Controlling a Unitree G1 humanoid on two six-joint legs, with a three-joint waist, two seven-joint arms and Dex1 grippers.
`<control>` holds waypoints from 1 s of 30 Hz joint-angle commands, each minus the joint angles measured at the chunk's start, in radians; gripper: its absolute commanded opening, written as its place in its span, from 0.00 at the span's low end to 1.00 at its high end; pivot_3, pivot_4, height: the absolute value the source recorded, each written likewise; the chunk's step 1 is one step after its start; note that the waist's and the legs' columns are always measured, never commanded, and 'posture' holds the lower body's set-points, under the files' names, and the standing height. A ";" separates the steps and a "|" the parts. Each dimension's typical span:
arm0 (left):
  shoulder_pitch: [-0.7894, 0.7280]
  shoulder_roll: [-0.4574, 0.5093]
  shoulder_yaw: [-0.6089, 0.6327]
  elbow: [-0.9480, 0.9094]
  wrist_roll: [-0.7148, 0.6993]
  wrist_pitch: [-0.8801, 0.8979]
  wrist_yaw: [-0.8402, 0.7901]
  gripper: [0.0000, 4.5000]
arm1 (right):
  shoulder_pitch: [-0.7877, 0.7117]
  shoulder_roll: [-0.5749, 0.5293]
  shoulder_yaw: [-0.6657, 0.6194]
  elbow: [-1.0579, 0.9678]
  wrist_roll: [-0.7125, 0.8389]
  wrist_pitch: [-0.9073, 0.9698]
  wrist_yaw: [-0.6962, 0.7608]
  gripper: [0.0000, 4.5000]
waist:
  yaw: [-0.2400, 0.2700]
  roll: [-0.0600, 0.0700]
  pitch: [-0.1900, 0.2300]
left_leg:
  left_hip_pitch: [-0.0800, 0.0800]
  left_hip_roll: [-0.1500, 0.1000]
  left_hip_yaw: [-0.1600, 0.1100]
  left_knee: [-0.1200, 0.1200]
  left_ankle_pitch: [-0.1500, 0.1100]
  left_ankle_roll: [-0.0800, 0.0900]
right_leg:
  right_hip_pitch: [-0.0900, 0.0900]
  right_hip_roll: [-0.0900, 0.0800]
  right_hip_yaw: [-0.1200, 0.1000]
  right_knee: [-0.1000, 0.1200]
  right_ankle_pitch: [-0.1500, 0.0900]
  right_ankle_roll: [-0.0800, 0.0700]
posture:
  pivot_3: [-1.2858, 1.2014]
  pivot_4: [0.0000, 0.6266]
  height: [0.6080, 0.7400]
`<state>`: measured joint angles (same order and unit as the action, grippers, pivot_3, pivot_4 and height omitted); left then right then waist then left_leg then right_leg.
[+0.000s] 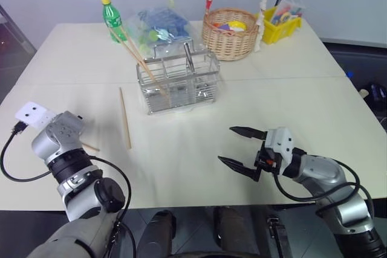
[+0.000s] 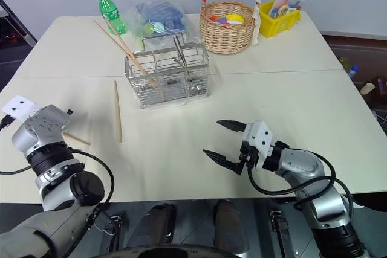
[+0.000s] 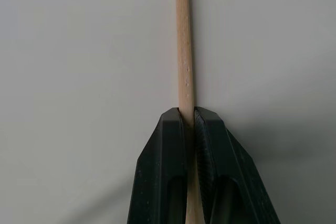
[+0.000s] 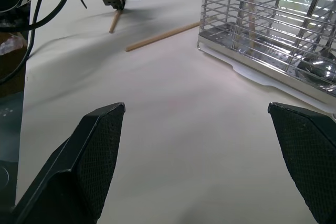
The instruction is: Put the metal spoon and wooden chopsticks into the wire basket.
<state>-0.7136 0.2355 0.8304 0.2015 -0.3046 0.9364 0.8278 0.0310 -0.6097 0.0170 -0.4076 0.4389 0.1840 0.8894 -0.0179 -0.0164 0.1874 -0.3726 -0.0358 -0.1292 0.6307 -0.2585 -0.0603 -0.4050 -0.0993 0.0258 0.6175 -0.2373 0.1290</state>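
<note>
The left gripper (image 3: 190,129) itself is hidden behind its own wrist housing in the head views, down at the near left of the table (image 1: 290,107); a short stub of a wooden chopstick (image 1: 91,147) pokes out to the right of that wrist. The left wrist view settles the grip: the two black fingers (image 3: 163,171) are pressed together on this chopstick, which runs straight out from between them over the bare tabletop, its far end cut off by the frame edge. The right wrist view also catches that gripper from across the table, tip down on the chopstick.

A second loose chopstick (image 1: 124,118) lies flat on the table, between the left arm and the wire basket (image 1: 178,83), running near to far. Two more chopsticks (image 1: 138,55) already lean in the basket's left compartment, their upper ends tilting away to the far left. The metal spoon (image 4: 315,69) is hard to make out: through the mesh there are shiny shapes low in the basket, but I cannot tell for certain which is the spoon.

The right gripper (image 1: 243,147) hovers over the near right of the table with its jaws spread wide, holding nothing and touching nothing, well apart from the basket.

Beyond the basket stand a green bottle (image 1: 112,19), a clear bag of blue items (image 1: 158,23), a wicker basket (image 1: 231,31) and a yellow bin (image 1: 281,23), its contents too small to name
</note>
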 commanded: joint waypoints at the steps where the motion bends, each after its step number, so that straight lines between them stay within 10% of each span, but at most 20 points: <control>1: 0.047 0.032 -0.036 0.006 0.017 0.008 -0.067 0.01 | 0.008 -0.013 -0.032 -0.054 0.032 0.004 0.009 1.00 | 0.000 0.001 -0.001 | 0.000 0.000 0.000 0.000 0.000 0.000 | 0.000 0.000 0.000 0.000 0.000 0.000 | 0.52 0.24 1.00; 9: 0.161 0.213 -0.353 -0.071 0.066 -0.418 -0.637 0.01 | -0.035 0.007 -0.087 -0.102 0.084 0.057 -0.062 1.00 | 0.006 -0.003 0.000 | -0.001 0.000 0.000 0.000 0.001 -0.002 | -0.001 0.000 0.000 0.001 0.000 0.000 | 0.52 0.24 1.00; 19: -0.001 0.419 -0.326 -0.070 -0.311 -0.608 -1.419 0.01 | -0.029 0.042 -0.103 -0.192 0.092 0.108 -0.186 1.00 | 0.006 -0.004 0.000 | -0.003 0.000 0.000 -0.001 0.001 -0.002 | -0.002 0.000 0.000 -0.001 0.000 -0.001 | 0.52 0.24 1.00; 30: -0.304 0.364 -0.341 0.056 -0.547 -0.503 -1.573 0.01 | -0.049 0.092 -0.085 -0.192 0.067 0.100 -0.273 1.00 | 0.002 -0.004 0.000 | -0.002 0.000 -0.001 0.000 0.001 -0.001 | -0.001 0.000 0.000 0.001 0.000 0.000 | 0.52 0.24 1.00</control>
<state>-0.9980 0.6140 0.4941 0.2555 -0.8355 0.4450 -0.7548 -0.0073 -0.5265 -0.0580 -0.5672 0.5105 0.2993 0.6301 -0.0157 -0.0199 0.1875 -0.3743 -0.0356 -0.1297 0.6311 -0.2577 -0.0612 -0.4059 -0.0991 0.0256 0.6187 -0.2375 0.1287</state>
